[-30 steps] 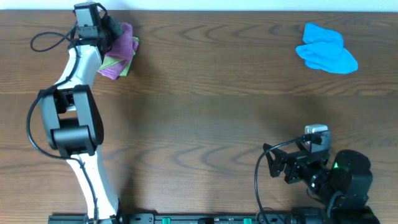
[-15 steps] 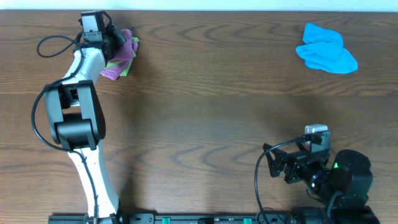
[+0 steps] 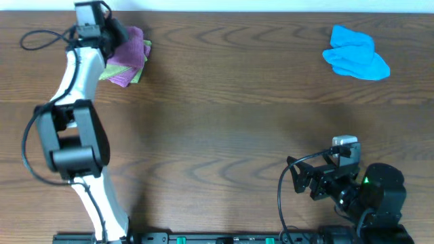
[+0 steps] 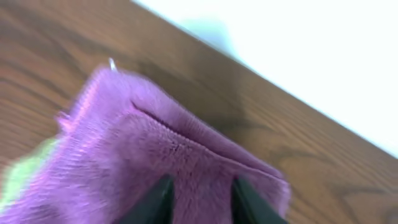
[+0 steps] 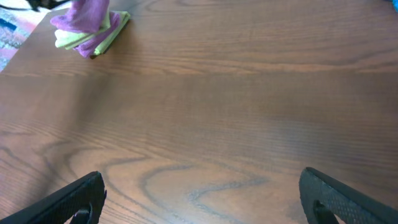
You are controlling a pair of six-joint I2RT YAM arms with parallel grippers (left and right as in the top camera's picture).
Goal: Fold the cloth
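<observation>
The lilac cloth [image 3: 133, 47] lies bunched at the table's far left corner, on top of a lime-green cloth [image 3: 138, 73]. My left gripper [image 3: 116, 35] is held up above it. In the left wrist view the fuzzy cloth [image 4: 155, 137] fills the lower left of the frame, and my left gripper [image 4: 200, 202] has its two dark fingers parted, with a ridge of the pile between them. My right gripper [image 3: 297, 179] rests near the front right, far from the cloth. In its own view it [image 5: 202, 196] stands wide open over bare wood, with the cloth [image 5: 88, 15] small at the far left.
A bright blue cloth [image 3: 357, 53] lies crumpled at the far right corner. The lime-green cloth [image 5: 102, 37] sticks out under the lilac one. The table's back edge [image 4: 261, 78] runs just behind the pile.
My left gripper's fingers have parted above the cloth, and the left arm has swung slightly leftward. The cloth sits a little wider on the pile. The right arm has not moved.
</observation>
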